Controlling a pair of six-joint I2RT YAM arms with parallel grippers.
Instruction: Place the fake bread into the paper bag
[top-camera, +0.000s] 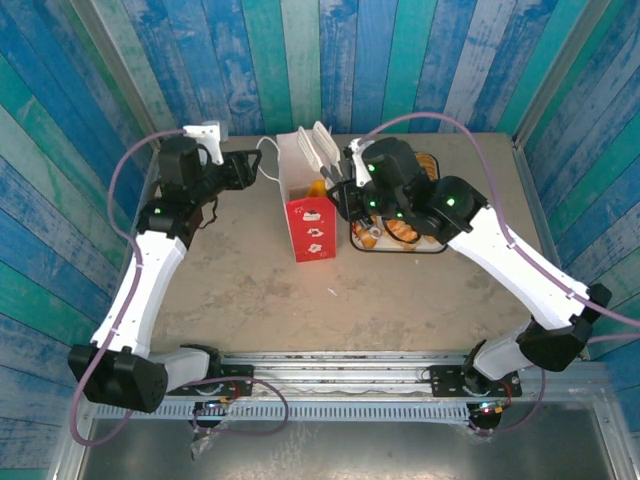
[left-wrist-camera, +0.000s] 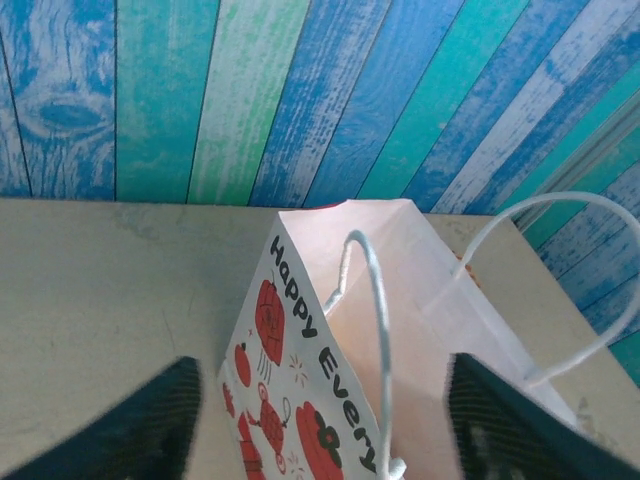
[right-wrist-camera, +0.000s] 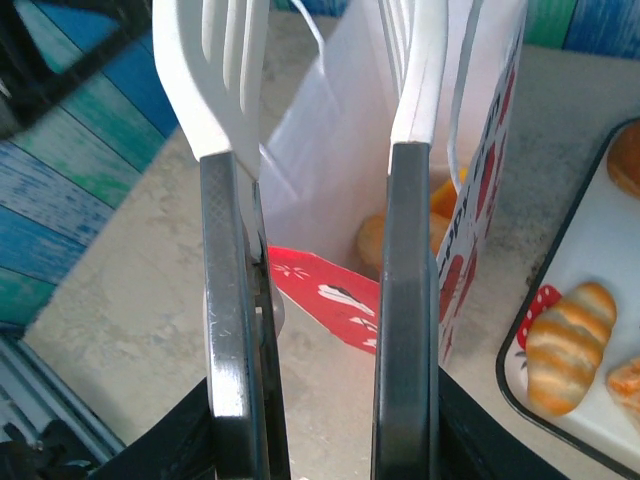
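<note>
The paper bag (top-camera: 308, 218) stands upright mid-table, white above and red below. Its open mouth (left-wrist-camera: 400, 300) faces my left wrist camera, with the loop handles (left-wrist-camera: 378, 330) slack. My left gripper (left-wrist-camera: 320, 365) is open, its dark fingers (left-wrist-camera: 140, 425) wide apart on either side of the bag's near edge and handle. My right gripper (right-wrist-camera: 320, 60) carries long white slotted tips and hovers over the bag's mouth (top-camera: 322, 148), open, nothing between them. Fake bread lies inside the bag (right-wrist-camera: 372, 240), with an orange piece (top-camera: 318, 188) near the top. More fake bread (right-wrist-camera: 568, 342) sits on the tray.
A white tray with a dark rim (top-camera: 432, 250) lies just right of the bag, under my right arm, holding several pastries (top-camera: 402, 232). Blue and green plank walls (top-camera: 300, 60) close in the back and sides. Bare tabletop (top-camera: 250, 290) stretches in front of the bag.
</note>
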